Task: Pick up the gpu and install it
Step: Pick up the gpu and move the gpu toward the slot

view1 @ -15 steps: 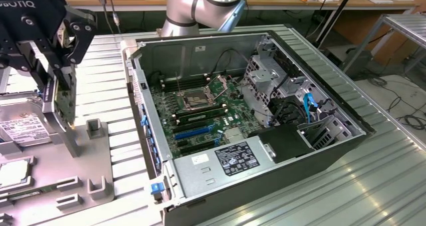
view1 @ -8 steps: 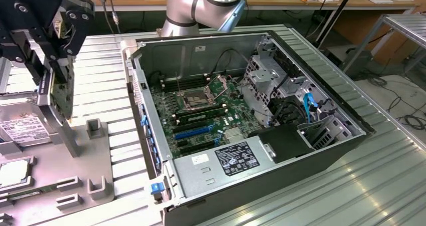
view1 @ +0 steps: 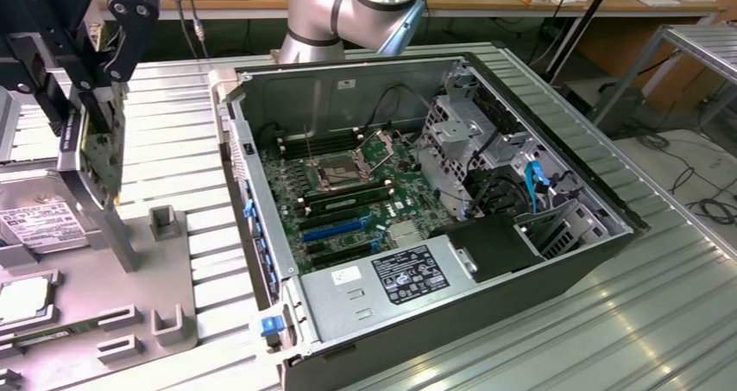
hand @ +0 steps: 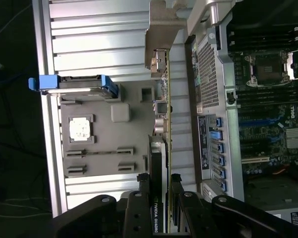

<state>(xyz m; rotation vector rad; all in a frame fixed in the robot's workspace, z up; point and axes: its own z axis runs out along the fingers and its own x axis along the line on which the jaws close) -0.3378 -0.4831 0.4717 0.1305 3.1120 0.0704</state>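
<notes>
The hand (view1: 83, 106) is clenched on the gpu (view1: 92, 171), which hangs on edge above the grey tray (view1: 127, 313) beside the open computer case (view1: 576, 261), and I judge this narrow grip may let it tilt and hit the case.

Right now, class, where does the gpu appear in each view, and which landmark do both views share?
Exterior view: the gpu hangs edge-on at the exterior view's left edge, held in the gripper above the grey parts tray.
Wrist view: the gpu is edge-on in the gripper, between the grey parts tray and the open computer case.
Shared landmark: the CPU socket on the motherboard.
</notes>
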